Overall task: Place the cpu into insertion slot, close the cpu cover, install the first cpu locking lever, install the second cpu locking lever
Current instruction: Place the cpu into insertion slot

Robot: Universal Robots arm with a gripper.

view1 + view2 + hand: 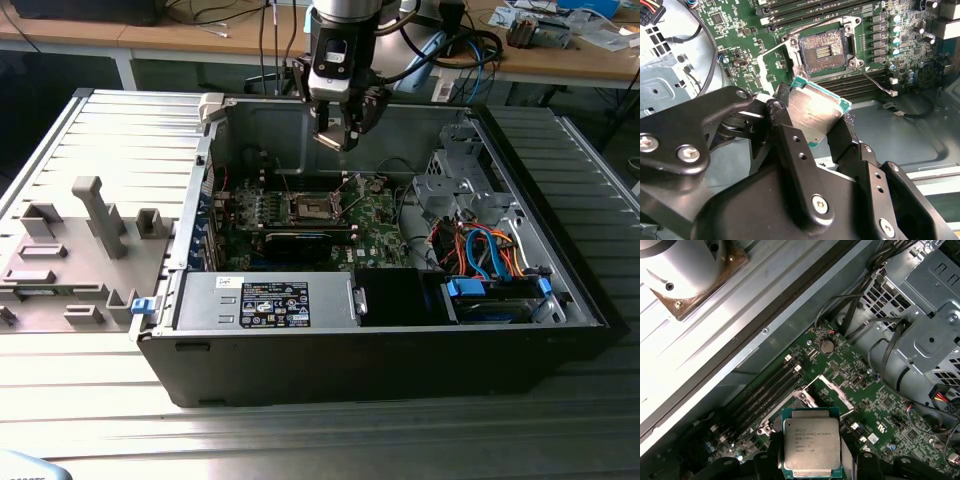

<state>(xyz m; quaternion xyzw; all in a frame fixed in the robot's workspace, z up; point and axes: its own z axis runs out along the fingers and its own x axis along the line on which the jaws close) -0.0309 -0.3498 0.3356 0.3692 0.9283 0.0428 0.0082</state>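
Over an open computer case (350, 370) on a ribbed table (100, 120), the cpu (811, 442) is clamped by opposite edges between the gripper's (337, 135) fingers (790, 145), apart from the insertion slot (823, 51), metal top turned upward.

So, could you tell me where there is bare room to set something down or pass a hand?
Bare: the ribbed table beside the case, and the metal panel bordering the motherboard. Crowded: the cabled drive cage, and the motherboard under the gripper holding the cpu.
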